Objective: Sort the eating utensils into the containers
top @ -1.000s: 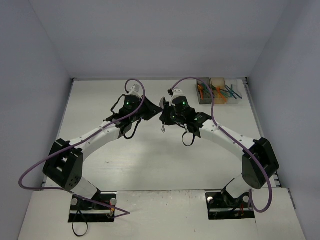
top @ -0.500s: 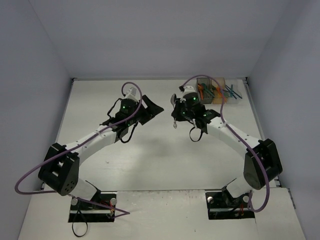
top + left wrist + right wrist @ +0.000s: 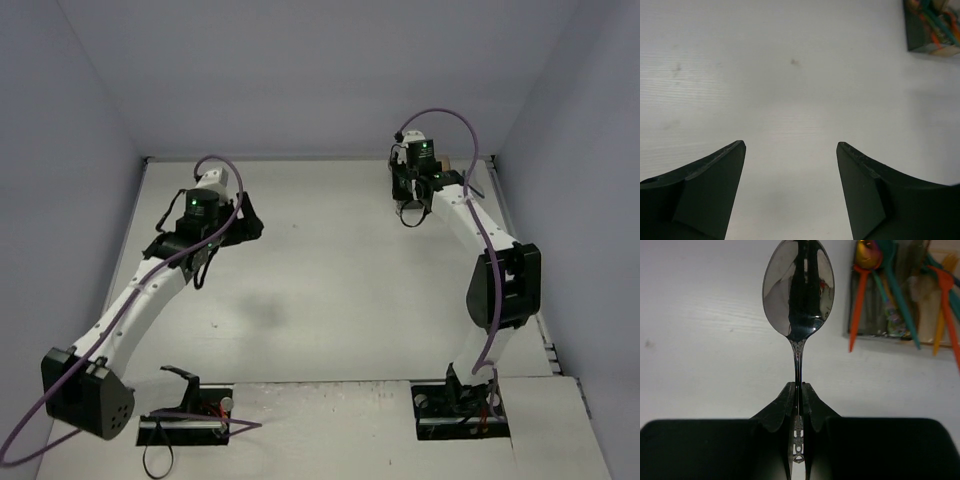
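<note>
Right tool (image 3: 799, 405) clamped on silver spoon (image 3: 798, 290) at the handle, bowl pointing forward. Bins (image 3: 871, 315) ahead and to its right already hold orange and teal utensils (image 3: 858, 305). My left tool (image 3: 790, 150) stands apart, empty, over the desk (image 3: 790, 75). Spoon not yet binned; I judge the sort nearly done.

Top camera sits high behind the arm bases (image 3: 185, 415), tilted down and far off, taking in the whole counter (image 3: 330, 290). Left wrist camera is low, facing forward over the counter between the left pincer (image 3: 790, 150) tips. Right wrist camera is very close behind the right pincer (image 3: 797, 390), with the spoon (image 3: 798, 290) dead centre. Both wrist views catch the containers (image 3: 927, 30), upper right.
</note>
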Controlling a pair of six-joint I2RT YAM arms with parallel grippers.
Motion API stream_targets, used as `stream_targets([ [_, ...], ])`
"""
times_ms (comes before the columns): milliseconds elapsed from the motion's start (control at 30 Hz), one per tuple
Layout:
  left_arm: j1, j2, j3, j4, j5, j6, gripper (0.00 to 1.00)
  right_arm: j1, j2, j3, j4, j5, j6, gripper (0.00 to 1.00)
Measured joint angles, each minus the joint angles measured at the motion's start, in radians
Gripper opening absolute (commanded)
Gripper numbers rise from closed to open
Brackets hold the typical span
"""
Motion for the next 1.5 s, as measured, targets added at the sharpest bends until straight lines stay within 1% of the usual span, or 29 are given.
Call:
stream_targets([
  [167, 0.034, -0.095, -0.036, -0.118, -0.040, 0.146, 0.71, -0.088, 0.143, 0.139, -0.026, 0.004, -0.073, 0.00],
  [300, 0.034, -0.161, -0.098, -0.174, -0.055, 0.203, 0.71, -0.132, 0.232, 0.226, -0.034, 0.006, -0.107, 0.00],
  [600, 0.034, -0.234, -0.228, -0.192, -0.100, 0.221, 0.71, -0.144, 0.385, 0.354, -0.042, 0.007, -0.153, 0.01],
  [767, 0.034, -0.233, -0.235, -0.184, -0.109, 0.221, 0.71, -0.144, 0.444, 0.387, -0.046, 0.007, -0.156, 0.08],
  [800, 0.034, -0.233, -0.235, -0.180, -0.110, 0.221, 0.71, -0.144, 0.452, 0.393, -0.047, 0.008, -0.155, 0.10],
  [967, 0.034, -0.232, -0.235, -0.175, -0.110, 0.224, 0.71, -0.144, 0.477, 0.425, -0.049, 0.019, -0.143, 0.27],
  [1133, 0.034, -0.232, -0.235, -0.174, -0.109, 0.227, 0.71, -0.144, 0.478, 0.440, -0.047, 0.027, -0.129, 0.36],
  [1300, 0.034, -0.233, -0.235, -0.171, -0.110, 0.228, 0.71, -0.144, 0.460, 0.434, -0.051, 0.051, -0.122, 0.51],
  [1400, 0.034, -0.236, -0.235, -0.170, -0.110, 0.229, 0.71, -0.144, 0.380, 0.375, -0.051, 0.071, -0.115, 0.57],
  [1500, 0.034, -0.249, -0.235, -0.170, -0.118, 0.233, 0.71, -0.145, 0.222, 0.279, -0.061, 0.088, -0.105, 0.61],
])
